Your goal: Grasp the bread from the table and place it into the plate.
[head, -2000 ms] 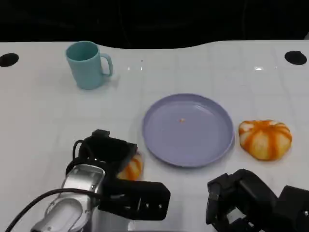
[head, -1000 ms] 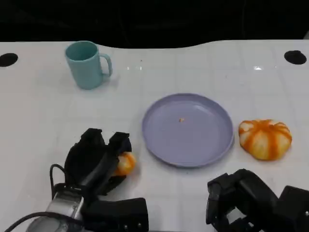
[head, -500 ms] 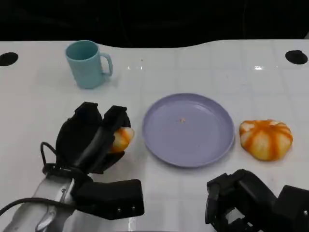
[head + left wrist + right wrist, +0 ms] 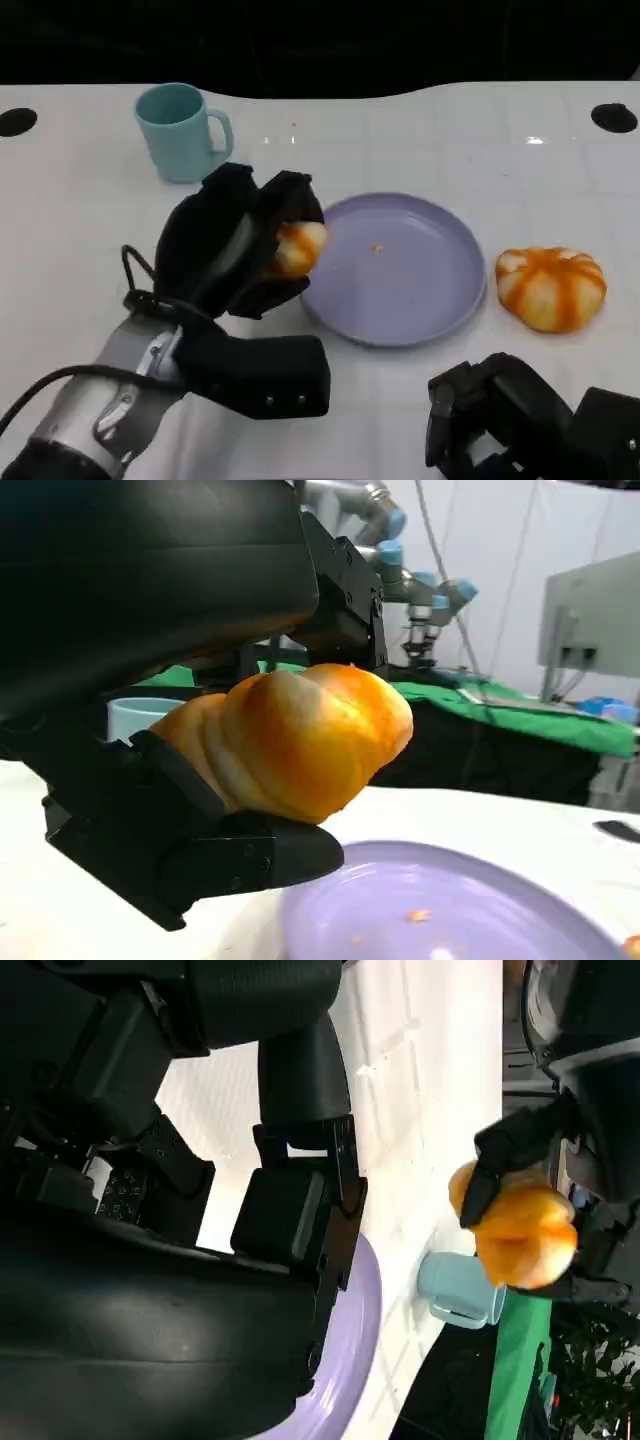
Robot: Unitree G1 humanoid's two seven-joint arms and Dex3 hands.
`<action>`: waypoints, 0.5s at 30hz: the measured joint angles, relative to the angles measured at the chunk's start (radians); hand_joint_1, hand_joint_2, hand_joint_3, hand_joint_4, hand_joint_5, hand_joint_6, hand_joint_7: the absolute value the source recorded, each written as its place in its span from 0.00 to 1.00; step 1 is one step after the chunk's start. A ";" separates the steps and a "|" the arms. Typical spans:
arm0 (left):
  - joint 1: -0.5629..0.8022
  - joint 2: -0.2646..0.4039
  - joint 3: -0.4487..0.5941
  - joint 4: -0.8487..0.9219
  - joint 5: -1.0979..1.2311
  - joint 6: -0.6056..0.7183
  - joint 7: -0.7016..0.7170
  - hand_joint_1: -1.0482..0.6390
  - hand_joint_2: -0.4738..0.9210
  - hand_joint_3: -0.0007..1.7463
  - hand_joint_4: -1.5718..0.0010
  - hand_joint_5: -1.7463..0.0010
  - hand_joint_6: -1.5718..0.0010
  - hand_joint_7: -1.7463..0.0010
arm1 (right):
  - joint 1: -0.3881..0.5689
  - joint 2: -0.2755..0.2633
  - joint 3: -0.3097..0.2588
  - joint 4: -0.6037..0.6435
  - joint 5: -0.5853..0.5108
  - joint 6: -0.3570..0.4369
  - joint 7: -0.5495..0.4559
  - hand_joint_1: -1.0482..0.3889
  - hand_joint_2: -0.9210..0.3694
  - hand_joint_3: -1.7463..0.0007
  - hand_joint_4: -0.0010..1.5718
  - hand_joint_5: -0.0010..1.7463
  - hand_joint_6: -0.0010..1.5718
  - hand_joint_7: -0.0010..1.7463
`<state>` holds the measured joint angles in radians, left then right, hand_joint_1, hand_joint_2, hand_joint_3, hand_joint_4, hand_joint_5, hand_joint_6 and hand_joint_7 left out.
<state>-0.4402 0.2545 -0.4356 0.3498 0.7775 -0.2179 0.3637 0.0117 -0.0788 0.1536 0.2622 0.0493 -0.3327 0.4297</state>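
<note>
Carrying phase: left hand [image 4: 235, 245] grasps bread [image 4: 298, 246] at plate [image 4: 400, 315] rim; next, advance over plate centre, then release.

Count on my table [image 4: 90, 230]: two pieces of bread, one small roll [image 4: 298, 246] in my left hand [image 4: 235, 250] and one larger striped bun [image 4: 551, 288]; one purple plate [image 4: 400, 300]; one teal mug [image 4: 180, 133]. My hands total two, including my right hand [image 4: 520, 425].
</note>
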 measured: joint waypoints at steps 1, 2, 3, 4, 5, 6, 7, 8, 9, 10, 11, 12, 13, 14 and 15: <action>-0.013 -0.009 -0.001 0.012 0.000 -0.004 -0.004 0.48 0.66 0.57 0.45 0.00 0.61 0.00 | 0.001 0.000 0.000 0.000 0.001 0.000 0.000 0.00 0.59 0.27 0.98 0.74 1.00 0.59; -0.025 -0.019 -0.004 0.026 0.000 -0.009 -0.008 0.48 0.66 0.58 0.45 0.00 0.61 0.00 | 0.001 0.000 0.000 0.000 0.001 0.001 0.000 0.00 0.59 0.27 0.98 0.74 1.00 0.59; -0.038 -0.030 -0.008 0.037 0.000 -0.012 -0.008 0.47 0.66 0.58 0.45 0.00 0.61 0.00 | 0.002 0.000 0.000 0.000 0.002 0.001 0.001 0.00 0.59 0.27 0.99 0.74 1.00 0.59; -0.050 -0.040 -0.012 0.048 0.000 -0.020 -0.008 0.47 0.66 0.59 0.44 0.00 0.60 0.00 | 0.002 0.000 0.000 0.000 0.003 0.002 0.002 0.00 0.59 0.27 0.99 0.74 1.00 0.59; -0.059 -0.051 -0.014 0.062 0.000 -0.027 -0.008 0.47 0.66 0.59 0.44 0.00 0.60 0.00 | 0.003 0.000 0.000 0.000 0.004 0.002 0.002 0.00 0.59 0.27 0.99 0.74 1.00 0.59; -0.068 -0.060 -0.019 0.077 0.000 -0.032 -0.008 0.46 0.67 0.60 0.44 0.00 0.60 0.00 | 0.004 0.000 0.000 -0.001 0.004 0.003 0.002 0.00 0.59 0.27 0.99 0.74 1.00 0.59; -0.077 -0.069 -0.024 0.094 0.000 -0.035 -0.008 0.46 0.66 0.59 0.43 0.00 0.59 0.00 | 0.005 0.000 0.000 -0.001 0.005 0.004 0.002 0.00 0.60 0.27 0.99 0.74 1.00 0.59; -0.086 -0.079 -0.033 0.114 0.002 -0.037 -0.008 0.46 0.66 0.59 0.43 0.00 0.59 0.00 | 0.006 0.000 0.000 -0.003 0.006 0.009 0.002 0.00 0.60 0.27 0.99 0.74 1.00 0.58; -0.095 -0.089 -0.040 0.133 0.005 -0.039 -0.008 0.46 0.65 0.59 0.43 0.00 0.59 0.00 | 0.008 0.000 0.000 -0.005 0.008 0.013 0.003 0.00 0.60 0.27 0.99 0.74 1.00 0.58; -0.104 -0.099 -0.047 0.154 0.009 -0.041 -0.006 0.47 0.64 0.59 0.43 0.00 0.59 0.00 | 0.010 0.000 -0.001 -0.006 0.013 0.014 0.005 0.00 0.60 0.27 0.99 0.74 1.00 0.58; -0.116 -0.110 -0.053 0.180 0.013 -0.045 -0.005 0.47 0.64 0.59 0.43 0.00 0.58 0.00 | 0.012 0.000 -0.001 -0.006 0.020 0.014 0.010 0.00 0.60 0.27 0.99 0.74 1.00 0.58; -0.127 -0.119 -0.058 0.203 0.014 -0.049 -0.004 0.47 0.62 0.61 0.42 0.00 0.58 0.00 | 0.014 0.000 -0.001 -0.007 0.023 0.014 0.012 0.00 0.60 0.26 0.99 0.74 1.00 0.58; -0.141 -0.127 -0.063 0.227 0.015 -0.054 0.001 0.48 0.61 0.63 0.42 0.00 0.58 0.00 | 0.016 -0.001 -0.001 -0.007 0.024 0.014 0.012 0.00 0.60 0.26 0.99 0.74 1.00 0.58; -0.156 -0.136 -0.071 0.251 0.019 -0.061 0.010 0.48 0.61 0.65 0.42 0.00 0.58 0.00 | 0.018 -0.001 -0.001 -0.009 0.023 0.014 0.011 0.00 0.60 0.26 0.99 0.74 1.00 0.59; -0.171 -0.146 -0.076 0.274 0.021 -0.065 0.017 0.48 0.60 0.67 0.41 0.00 0.57 0.00 | 0.019 -0.001 0.000 -0.011 0.022 0.015 0.010 0.00 0.61 0.26 0.99 0.74 1.00 0.59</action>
<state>-0.6109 0.1086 -0.5113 0.6236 0.7987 -0.2830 0.3808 0.0309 -0.0800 0.1532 0.2513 0.0711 -0.3177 0.4394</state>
